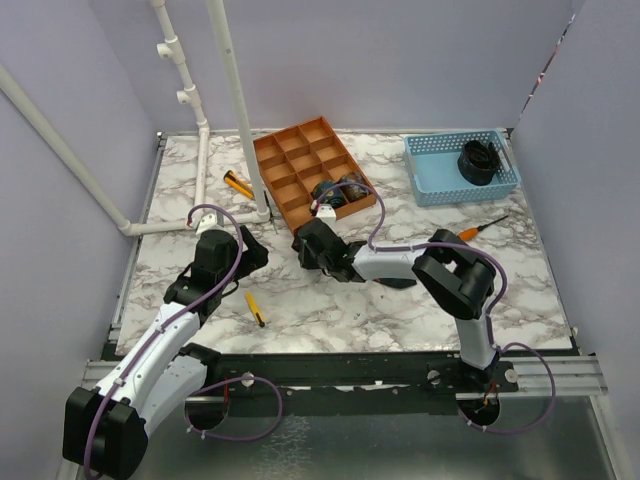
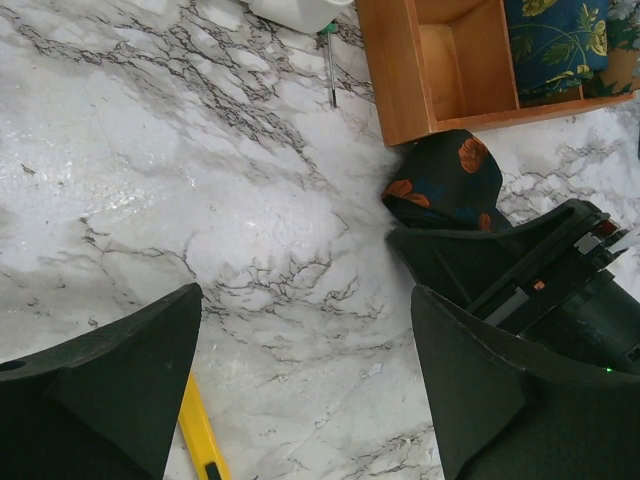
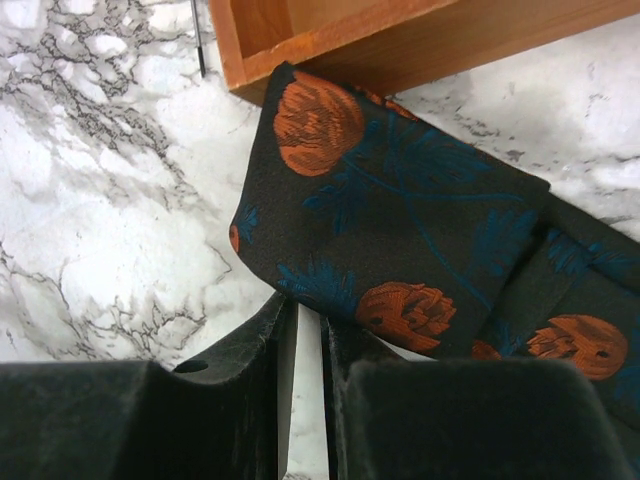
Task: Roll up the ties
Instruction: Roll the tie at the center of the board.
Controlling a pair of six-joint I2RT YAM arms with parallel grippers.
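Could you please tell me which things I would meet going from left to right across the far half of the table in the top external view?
orange tool → wooden tray → blue basket

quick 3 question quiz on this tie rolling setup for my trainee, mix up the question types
1. True or false: the left tool is open and empty.
2. The dark floral-patterned fabric necktie lies: a) in the blue plastic basket, b) on the marble table at the corner of the orange-brown wooden divided tray, c) under the yellow knife.
3. Which arm's tool is at that necktie?
Key: 1 true; 2 b; 3 the right tool.
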